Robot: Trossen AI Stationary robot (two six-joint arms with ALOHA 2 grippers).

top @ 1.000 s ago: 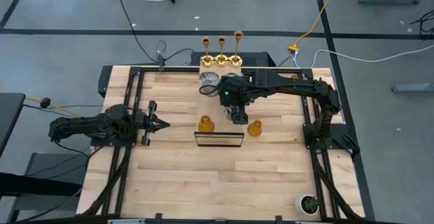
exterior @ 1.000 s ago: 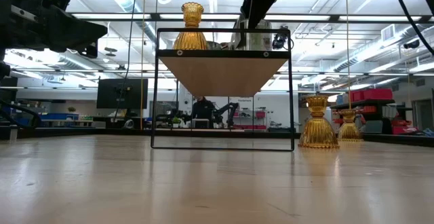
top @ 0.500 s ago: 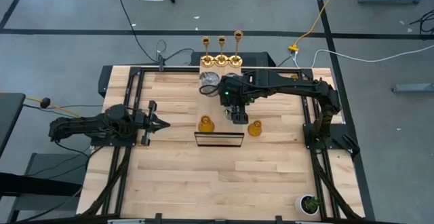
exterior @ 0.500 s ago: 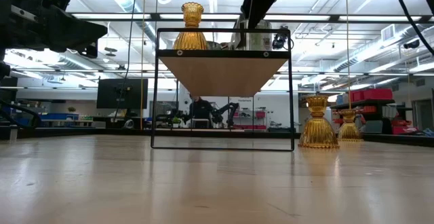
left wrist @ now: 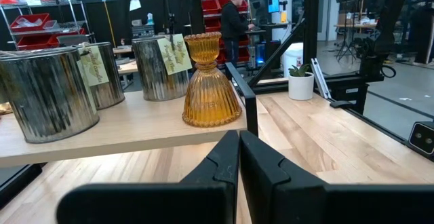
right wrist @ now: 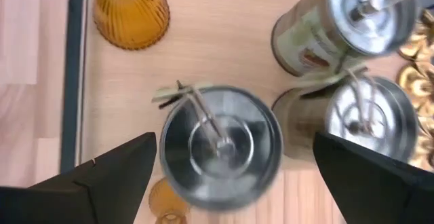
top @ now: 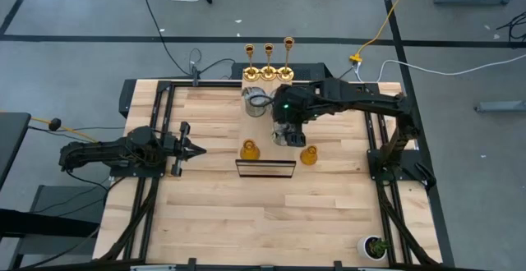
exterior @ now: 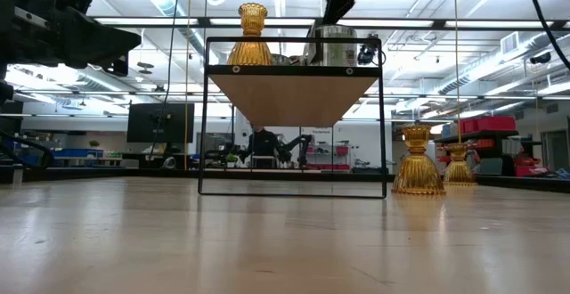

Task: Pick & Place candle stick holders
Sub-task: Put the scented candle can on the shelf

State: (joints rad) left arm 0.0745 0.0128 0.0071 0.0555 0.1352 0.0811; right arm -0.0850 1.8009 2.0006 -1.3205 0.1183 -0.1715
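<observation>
Two spread fingers of the right gripper (right wrist: 224, 159) hover empty over a silver can (right wrist: 222, 146) on the shelf (exterior: 294, 85); the left gripper (top: 196, 149) waits, closed.

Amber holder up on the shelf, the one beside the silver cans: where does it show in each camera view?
High view: amber holder left of centre, just behind the shelf's black frame.
Low view: holder on the shelf's top, left end.
Left wrist view: holder at centre, by the shelf's edge.
Right wrist view: holder at the upper left.
Shared landmark: the black frame beside it.
</observation>
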